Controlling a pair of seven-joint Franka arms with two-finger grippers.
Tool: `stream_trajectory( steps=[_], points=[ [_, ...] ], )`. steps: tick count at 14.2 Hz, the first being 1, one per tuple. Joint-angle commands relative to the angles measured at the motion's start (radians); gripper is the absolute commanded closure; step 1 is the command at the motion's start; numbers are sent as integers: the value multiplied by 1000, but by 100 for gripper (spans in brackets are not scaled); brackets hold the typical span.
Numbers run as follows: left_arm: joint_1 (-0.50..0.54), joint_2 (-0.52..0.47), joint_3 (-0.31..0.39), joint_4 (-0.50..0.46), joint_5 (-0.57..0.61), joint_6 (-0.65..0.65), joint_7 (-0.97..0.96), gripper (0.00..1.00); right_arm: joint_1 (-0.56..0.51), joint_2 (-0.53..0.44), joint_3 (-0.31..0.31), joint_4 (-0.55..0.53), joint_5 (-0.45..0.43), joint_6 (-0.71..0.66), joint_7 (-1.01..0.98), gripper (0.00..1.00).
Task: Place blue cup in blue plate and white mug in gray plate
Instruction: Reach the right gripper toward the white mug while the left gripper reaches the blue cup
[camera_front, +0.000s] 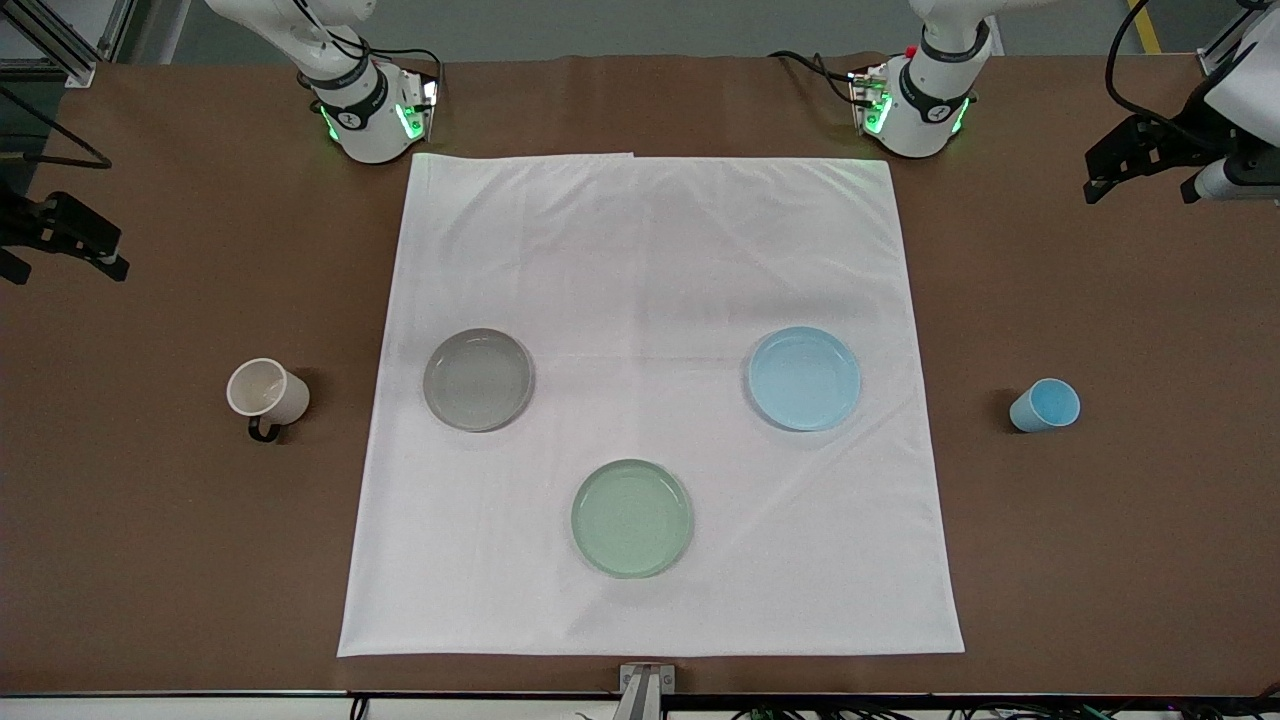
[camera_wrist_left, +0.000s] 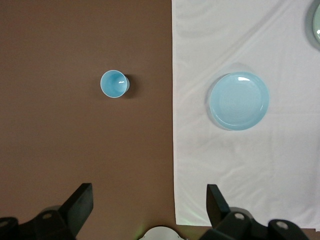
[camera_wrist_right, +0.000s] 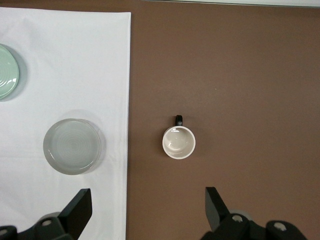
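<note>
Tools (camera_wrist_left: 147, 205) (camera_wrist_right: 147, 205), fingertips visible, both spread wide, grasping nothing.

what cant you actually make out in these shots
- Left gripper: the left wrist view's lower edge cuts off all but its open fingers; in the front view it sits at the frame edge, fingers unclear.
- Right gripper: likewise cut off in the right wrist view.
- White mug: its handle is partly hidden by the body in the front view.
- Green plate: cropped in both wrist views.
</note>
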Motion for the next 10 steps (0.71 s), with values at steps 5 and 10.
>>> stream_trajectory(
  steps=[5, 10],
  points=[
    [21, 26, 3, 37, -5, -11, 16, 0, 2, 9, -1, 17, -2, -9, 12, 0],
    [38, 106, 10, 89, -3, -11, 14, 0, 3, 55, -1, 17, -4, -5, 10, 0]
  ],
)
